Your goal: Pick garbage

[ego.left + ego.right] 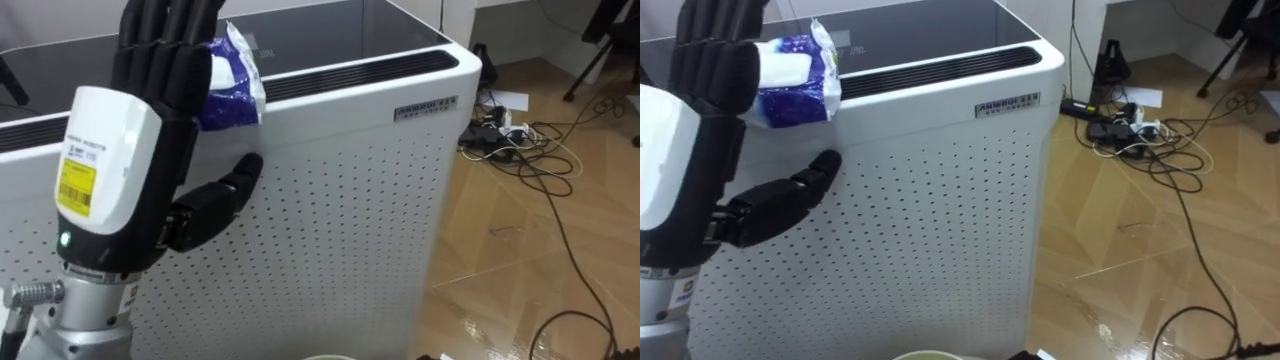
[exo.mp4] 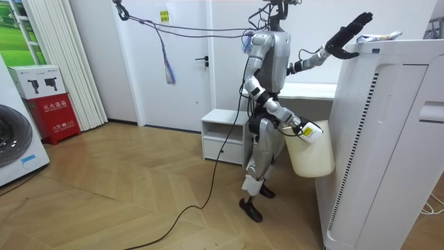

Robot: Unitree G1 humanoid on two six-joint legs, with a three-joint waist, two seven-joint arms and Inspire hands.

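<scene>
Bare wood floor (image 1: pixel 540 250) lies open beside the tall white air purifier (image 1: pixel 350 200), with loose cables (image 1: pixel 520 140) farther off. A blue-and-white wrapper (image 1: pixel 232 85) sits at the purifier's near top edge. The left robot hand (image 1: pixel 130 140) is raised against it, fingers straight and wide. The right robot hand (image 2: pixel 303 130) carries a cream bin (image 2: pixel 310 156); I cannot tell its grip.

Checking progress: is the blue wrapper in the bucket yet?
No, the blue wrapper lies on top of the white appliance, beside the open left hand.
</scene>
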